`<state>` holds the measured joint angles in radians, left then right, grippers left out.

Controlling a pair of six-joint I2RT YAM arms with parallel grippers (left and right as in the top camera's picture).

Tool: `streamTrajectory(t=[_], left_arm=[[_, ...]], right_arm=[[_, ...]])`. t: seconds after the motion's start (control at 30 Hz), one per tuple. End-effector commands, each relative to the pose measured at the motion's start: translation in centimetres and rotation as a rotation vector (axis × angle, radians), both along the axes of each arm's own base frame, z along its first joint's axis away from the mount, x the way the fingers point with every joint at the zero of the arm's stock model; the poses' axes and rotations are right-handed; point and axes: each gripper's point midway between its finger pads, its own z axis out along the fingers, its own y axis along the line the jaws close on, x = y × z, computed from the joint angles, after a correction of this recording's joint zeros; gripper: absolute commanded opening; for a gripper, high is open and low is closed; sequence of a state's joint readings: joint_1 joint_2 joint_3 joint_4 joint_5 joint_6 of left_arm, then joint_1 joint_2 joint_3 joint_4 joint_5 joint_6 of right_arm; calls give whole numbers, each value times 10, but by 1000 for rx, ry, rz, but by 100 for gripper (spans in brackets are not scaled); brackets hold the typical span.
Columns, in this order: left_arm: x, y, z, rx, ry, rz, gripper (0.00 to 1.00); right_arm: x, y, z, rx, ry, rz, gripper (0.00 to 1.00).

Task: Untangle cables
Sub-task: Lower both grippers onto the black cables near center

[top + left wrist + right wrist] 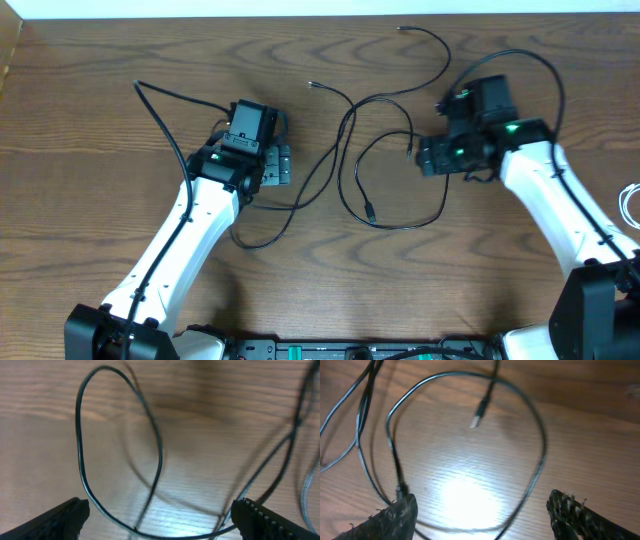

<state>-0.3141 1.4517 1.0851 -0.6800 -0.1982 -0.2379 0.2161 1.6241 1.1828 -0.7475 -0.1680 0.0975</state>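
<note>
Ribbed black fingers (65,515) of the left gripper (160,510) stand wide apart, released and gripping nothing. Below them I see a thin, glossy black loop (77,435) lying on the table (100,200). Right gripper (482,505) is likewise spread and empty, over a round loop with one silver-tipped plug (479,415). From above, two white arms (190,240) flank the black cables (370,211), tangled mid-table between the grippers. I cannot count them where they cross. One white cable (630,200) coils at the right edge. Brown wood grain, shiny under glare.
</note>
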Motion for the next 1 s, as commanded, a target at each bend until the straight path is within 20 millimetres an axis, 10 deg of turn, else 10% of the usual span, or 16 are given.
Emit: streamTrajectory(t=[0.0, 0.4, 0.6, 0.97], left_arm=[[2, 11, 4, -4, -20, 126, 96], [-14, 3, -6, -66, 72, 101, 96], [-18, 47, -7, 0, 82, 251, 96], [-16, 54, -11, -129, 108, 295, 96]], right_arm=[[0, 16, 1, -25, -6, -53, 80], [17, 130, -32, 53, -142, 131, 86], [21, 137, -69, 59, -86, 31, 86], [35, 140, -80, 93, -104, -144, 85]])
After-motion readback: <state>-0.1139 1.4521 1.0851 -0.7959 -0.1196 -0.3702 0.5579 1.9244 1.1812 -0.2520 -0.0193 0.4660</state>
